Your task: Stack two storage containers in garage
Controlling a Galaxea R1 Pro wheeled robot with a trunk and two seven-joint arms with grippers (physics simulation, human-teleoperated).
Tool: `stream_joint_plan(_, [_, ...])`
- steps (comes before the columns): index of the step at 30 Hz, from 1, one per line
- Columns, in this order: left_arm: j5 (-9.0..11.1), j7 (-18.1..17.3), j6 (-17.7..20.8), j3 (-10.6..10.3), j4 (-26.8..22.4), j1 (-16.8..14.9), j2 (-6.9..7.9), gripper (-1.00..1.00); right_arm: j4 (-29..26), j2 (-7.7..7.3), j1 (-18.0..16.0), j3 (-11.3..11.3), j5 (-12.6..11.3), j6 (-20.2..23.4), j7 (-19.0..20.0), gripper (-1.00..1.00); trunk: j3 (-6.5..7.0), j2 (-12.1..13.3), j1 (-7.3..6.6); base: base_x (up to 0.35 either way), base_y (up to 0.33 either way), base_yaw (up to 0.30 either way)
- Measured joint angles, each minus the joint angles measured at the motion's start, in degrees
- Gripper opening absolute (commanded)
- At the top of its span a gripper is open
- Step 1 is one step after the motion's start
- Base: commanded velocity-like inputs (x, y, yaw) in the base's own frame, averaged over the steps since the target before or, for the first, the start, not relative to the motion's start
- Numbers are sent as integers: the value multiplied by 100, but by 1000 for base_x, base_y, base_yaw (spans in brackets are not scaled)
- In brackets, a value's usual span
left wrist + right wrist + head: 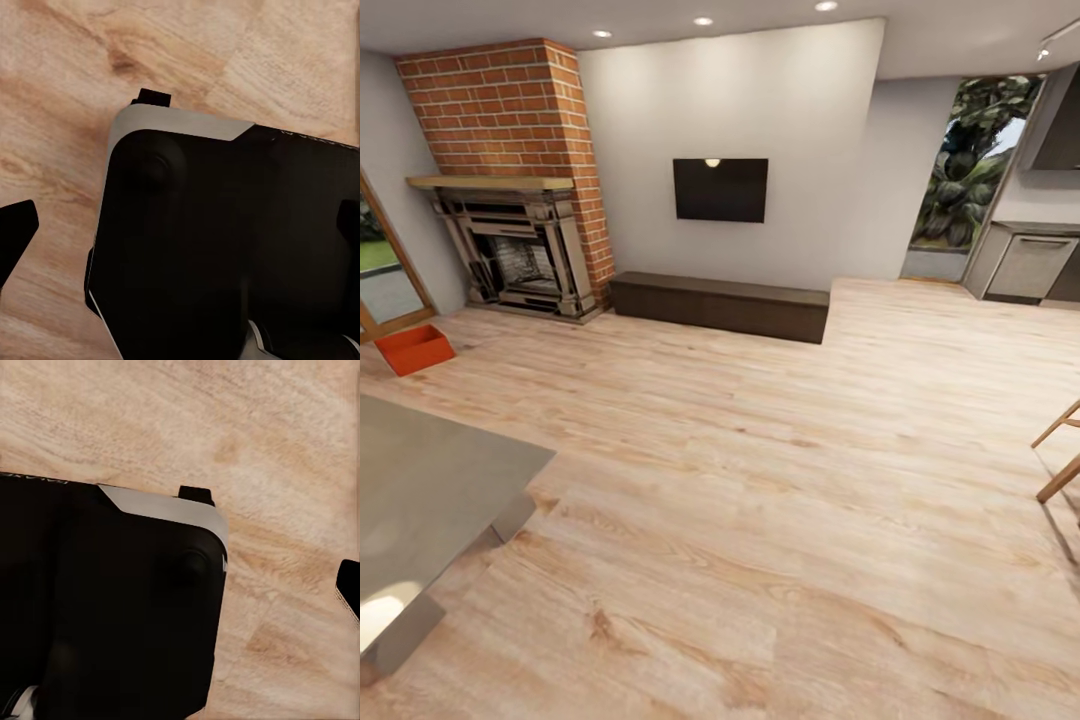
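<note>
I am in the living room, on its light wood-plank floor point(760, 480). One red-orange storage container point(412, 348) sits on the planks at the far left, beside the wood-framed glass door point(382, 285) and left of the fireplace. A second container and the garage are out of view. In the left wrist view my left gripper point(180, 229) hangs open over my dark base point(225, 247), one black fingertip point(15, 236) at each side edge. In the right wrist view my right gripper point(180, 585) also hangs empty, with one fingertip point(349, 585) showing at the picture's edge.
A red brick chimney point(510, 110) with a fireplace point(520, 260) stands at the back left. A long dark low bench point(720, 305) runs under a wall screen point(720, 190). A grey table point(430, 490) juts in at the near left. Wooden chair legs point(1060, 460) show at the right.
</note>
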Motion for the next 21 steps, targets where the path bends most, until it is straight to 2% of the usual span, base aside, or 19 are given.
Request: stream_joint_plan(21, [-5,0,0,1,0,0,-18,100,0,-9,0,-2,0,0,0,100,0,0,0,322,0,0])
